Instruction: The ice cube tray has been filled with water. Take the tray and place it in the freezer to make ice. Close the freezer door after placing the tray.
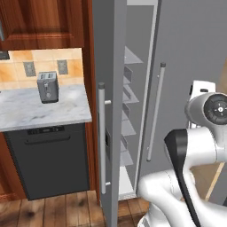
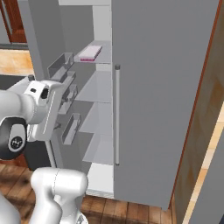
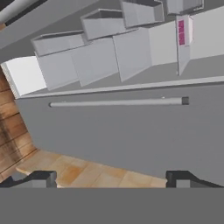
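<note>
The freezer (image 2: 99,89) stands open, its pale shelves showing. The ice cube tray (image 2: 89,53), a flat pinkish-white slab, lies on an upper shelf inside; in the rolled hand view the tray (image 3: 181,31) shows at the upper right. The freezer door (image 1: 108,111) is swung out, edge-on to the left base view, with its silver bar handle (image 1: 102,137) facing left toward the counter and its shelf bins (image 2: 70,127) on the inside. My gripper (image 3: 111,180) is open and holds nothing. It hangs back from the fridge front, facing the right-hand door's handle (image 3: 116,103).
The closed right-hand grey door (image 2: 162,87) fills the space beside the freezer. To the left are a marble counter (image 1: 66,111) with a grey toaster (image 1: 48,86) and a black dishwasher front (image 1: 48,159). Wooden floor (image 1: 57,210) lies below.
</note>
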